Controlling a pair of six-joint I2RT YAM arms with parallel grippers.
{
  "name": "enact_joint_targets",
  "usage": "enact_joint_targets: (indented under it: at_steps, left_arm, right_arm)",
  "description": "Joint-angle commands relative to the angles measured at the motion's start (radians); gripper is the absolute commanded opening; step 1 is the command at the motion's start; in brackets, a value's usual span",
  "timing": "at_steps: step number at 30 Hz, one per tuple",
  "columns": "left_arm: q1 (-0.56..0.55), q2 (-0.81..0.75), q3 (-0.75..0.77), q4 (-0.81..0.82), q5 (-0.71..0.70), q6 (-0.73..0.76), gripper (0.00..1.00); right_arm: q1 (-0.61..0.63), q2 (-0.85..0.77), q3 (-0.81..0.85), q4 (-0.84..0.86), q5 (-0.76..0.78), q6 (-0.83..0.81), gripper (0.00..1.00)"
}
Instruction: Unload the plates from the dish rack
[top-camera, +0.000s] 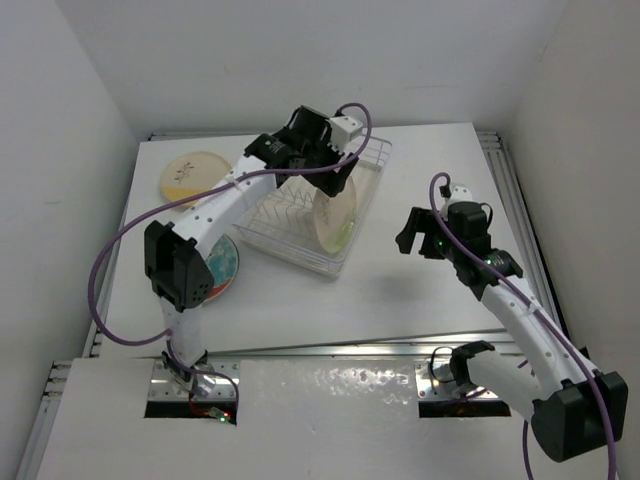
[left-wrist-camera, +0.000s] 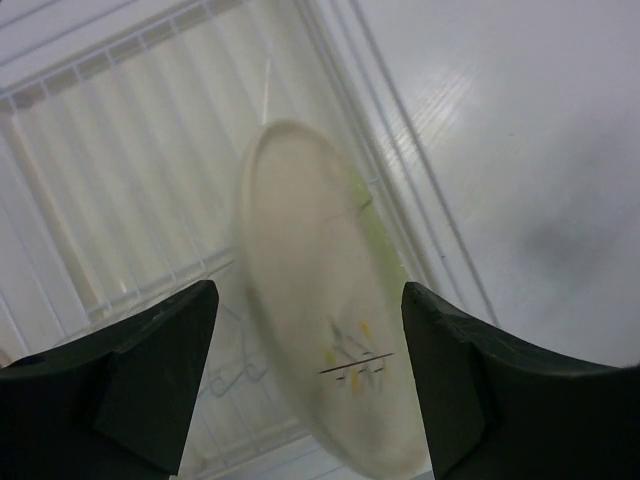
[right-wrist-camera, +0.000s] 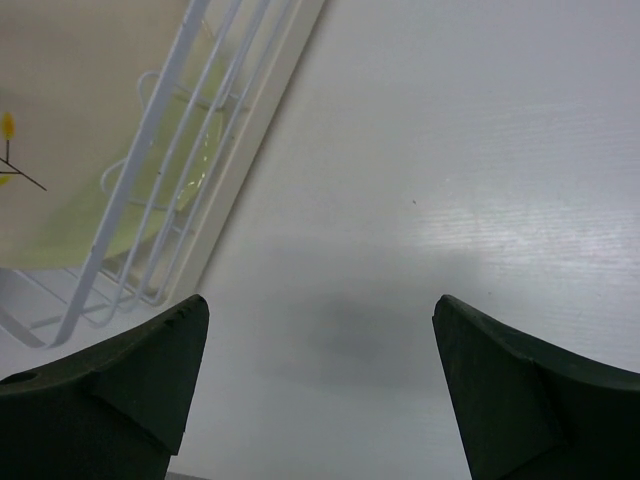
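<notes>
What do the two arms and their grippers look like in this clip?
Both the left arm and right arm have white tubular links joined by boxy black joint housings. A purple cable loops loosely along each. The fingers are dark, wedge-shaped blocks. Small green lights glow on the right arm's wrist.

- The cream plate (left-wrist-camera: 320, 300) is blurred in the left wrist view, so its small motif cannot be read clearly. The bottom edge of the picture cuts its lower rim.
- In the right wrist view the left edge cuts this plate, and the wires of the dish rack (right-wrist-camera: 150, 150) cover part of it.
- In the top view the left arm (top-camera: 185, 265) hides a large part of the red-and-teal plate (top-camera: 226, 262).
</notes>
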Motion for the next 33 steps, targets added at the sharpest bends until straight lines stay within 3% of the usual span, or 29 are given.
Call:
enact_joint_targets:
  at_steps: [1,4,9,11,13,16,18,21,27,33]
  left_arm:
    - [-0.001,-0.009,-0.014,0.005,-0.141,-0.047,0.71]
    - [-0.008,0.005,-0.037,0.014,-0.184,-0.063,0.61]
    - [-0.016,-0.020,-0.077,0.031,-0.199,-0.067,0.52]
    - [-0.015,-0.027,-0.080,0.025,-0.195,-0.063,0.38]
    - [-0.015,-0.026,-0.076,-0.011,-0.170,-0.069,0.31]
    - [-0.015,-0.030,-0.079,-0.048,-0.049,-0.099,0.29]
    - [-0.015,-0.035,-0.096,-0.047,0.012,-0.129,0.16]
    - [-0.015,-0.027,-0.071,-0.038,-0.001,-0.158,0.00]
    - [-0.016,-0.034,0.102,0.019,-0.037,-0.199,0.00]
    - [-0.015,-0.026,0.338,0.048,-0.170,-0.265,0.00]
  right_arm:
    - [0.004,-0.046,-0.032,-0.002,0.032,0.017,0.92]
    - [0.004,-0.069,-0.055,0.003,0.028,0.027,0.91]
    - [0.004,-0.079,-0.055,-0.002,0.025,0.037,0.91]
    - [0.004,-0.077,-0.057,-0.002,0.022,0.038,0.91]
    - [0.004,-0.077,-0.054,-0.007,0.020,0.037,0.91]
    - [0.004,-0.079,-0.051,-0.013,0.023,0.030,0.91]
    - [0.004,-0.080,-0.046,-0.016,0.028,0.024,0.91]
    - [0.004,-0.085,-0.034,-0.023,0.034,0.017,0.91]
    - [0.006,-0.103,-0.032,-0.033,0.048,0.014,0.91]
    - [0.004,-0.105,-0.019,-0.034,0.055,0.014,0.90]
